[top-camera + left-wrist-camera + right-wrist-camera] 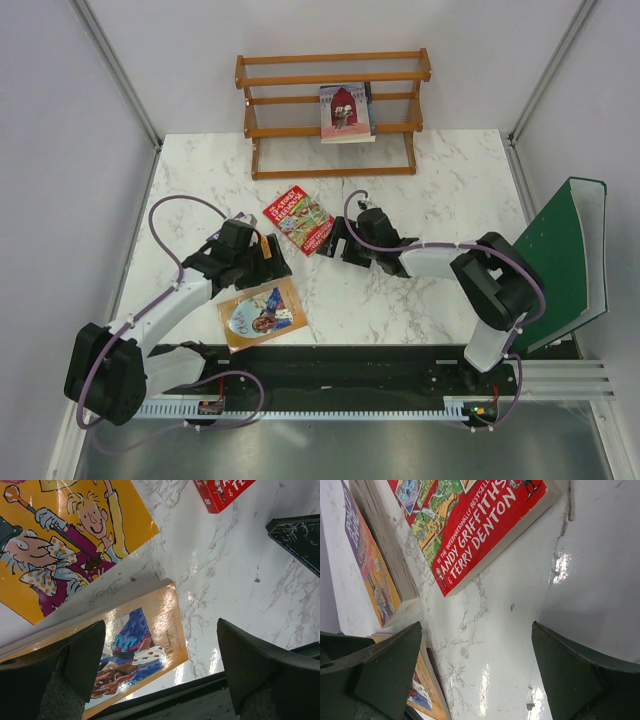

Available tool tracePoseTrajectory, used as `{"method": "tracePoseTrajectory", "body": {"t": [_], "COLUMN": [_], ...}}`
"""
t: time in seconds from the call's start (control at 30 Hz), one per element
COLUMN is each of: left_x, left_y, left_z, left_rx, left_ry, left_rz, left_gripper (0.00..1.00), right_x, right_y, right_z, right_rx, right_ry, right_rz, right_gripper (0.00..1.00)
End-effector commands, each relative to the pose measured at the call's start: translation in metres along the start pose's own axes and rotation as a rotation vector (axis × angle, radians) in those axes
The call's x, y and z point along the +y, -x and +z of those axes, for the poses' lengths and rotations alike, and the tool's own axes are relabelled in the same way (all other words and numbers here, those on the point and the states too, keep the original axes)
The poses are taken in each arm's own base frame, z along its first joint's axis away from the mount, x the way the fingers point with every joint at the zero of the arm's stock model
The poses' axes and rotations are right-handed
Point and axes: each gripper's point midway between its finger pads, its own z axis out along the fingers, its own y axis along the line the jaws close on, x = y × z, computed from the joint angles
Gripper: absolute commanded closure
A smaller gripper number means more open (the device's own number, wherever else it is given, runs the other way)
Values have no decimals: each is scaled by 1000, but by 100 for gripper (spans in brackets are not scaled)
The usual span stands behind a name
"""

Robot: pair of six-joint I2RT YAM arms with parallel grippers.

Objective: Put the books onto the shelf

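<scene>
A pink paperback [345, 112] stands on the brown wooden rail shelf [330, 76] at the desk's [450, 200] far edge. Left end effector [161, 630] and right end effector [476, 630] gape empty; the red cartoon-covered paperback [300, 220] beside the right looks next — straddle its edge, close, lift.

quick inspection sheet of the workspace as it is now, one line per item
surface: white marble table, no spills seen
job's things: pink book standing in the shelf, cover facing out; red book, orange book and Roald Dahl book flat on the table; dark blue book behind the pink one in the shelf
clutter: green binder leaning at the right edge
grippers: left gripper open, empty, near the orange and Roald Dahl books; right gripper open, empty, beside the red book
cables: purple cables looped along both arms
surroundings: white walls, metal corner posts; nothing else seen
</scene>
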Motion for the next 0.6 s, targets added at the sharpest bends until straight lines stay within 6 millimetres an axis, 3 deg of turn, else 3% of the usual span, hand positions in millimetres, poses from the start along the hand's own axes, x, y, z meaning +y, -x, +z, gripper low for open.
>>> {"method": "tracePoseTrajectory", "body": {"t": [0.0,0.1,0.33,0.57], "left_x": [-2,9,52,68], "left_y": [10,5,-16,-38], "left_z": [-3,-8,-20,-29], "left_rx": [-17,-6,50,65], "left_ry": [0,50,166,248], "left_rz": [43,39,-171,-337], "left_gripper": [2,2,0,0], "right_x": [-8,3,44,64], "right_y": [-23,-39,-94,-138], "right_z": [4,3,0,3], "right_rx": [52,89,223,319], "right_ry": [6,28,92,141], "right_rz": [34,5,-112,-121], "right_gripper": [2,2,2,2]}}
